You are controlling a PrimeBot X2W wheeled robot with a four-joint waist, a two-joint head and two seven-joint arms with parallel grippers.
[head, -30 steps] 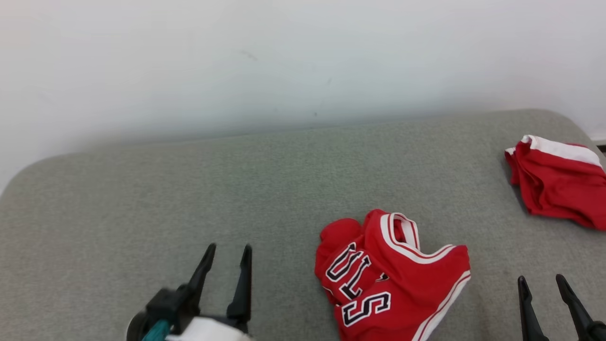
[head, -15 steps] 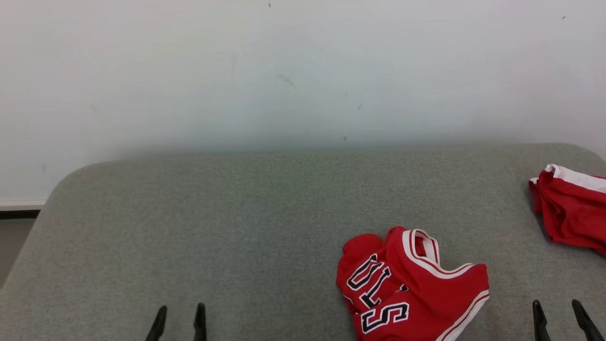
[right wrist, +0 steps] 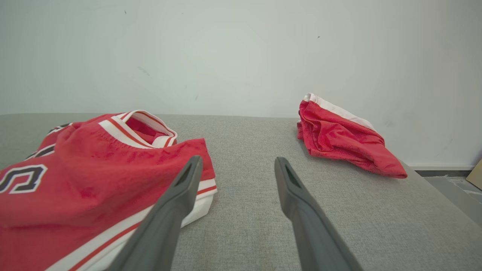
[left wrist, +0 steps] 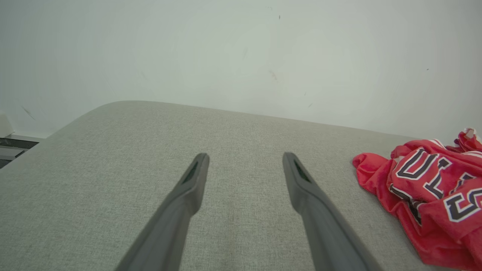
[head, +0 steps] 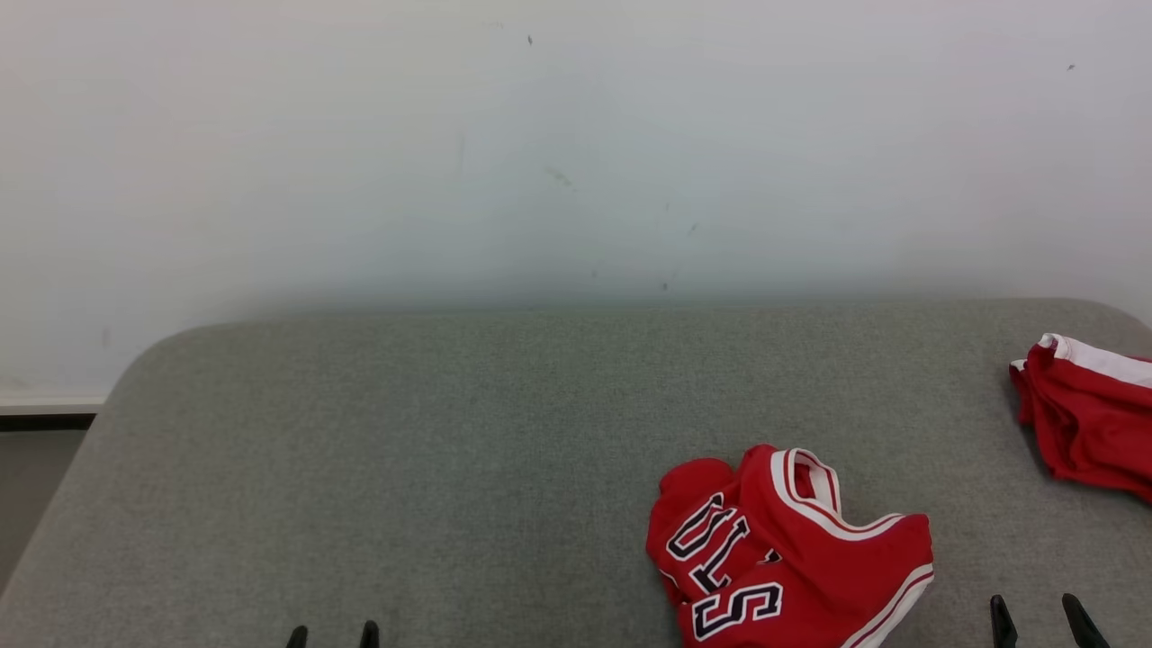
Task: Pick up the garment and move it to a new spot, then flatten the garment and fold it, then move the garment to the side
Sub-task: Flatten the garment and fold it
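Observation:
A crumpled red garment (head: 792,558) with white trim and black-and-white lettering lies on the grey cushion, right of centre near the front edge. It also appears at the right of the left wrist view as the garment (left wrist: 425,195) and at the left of the right wrist view as the garment (right wrist: 86,177). My left gripper (head: 330,634) is open, its tips at the bottom edge, well left of the garment; in its own view the left gripper (left wrist: 244,160) holds nothing. My right gripper (head: 1035,612) is open just right of the garment; the right gripper (right wrist: 235,165) is empty too.
A second red piece of clothing (head: 1084,414) with a white band lies at the far right of the grey cushion (head: 450,450). A pale wall (head: 576,144) rises behind. The cushion's rounded left corner drops to the floor (head: 36,477).
The head view has tilted upward, so everything sits lower in the picture. Both grippers have slid toward the bottom edge, the left arm drawing back most. The garment has not moved.

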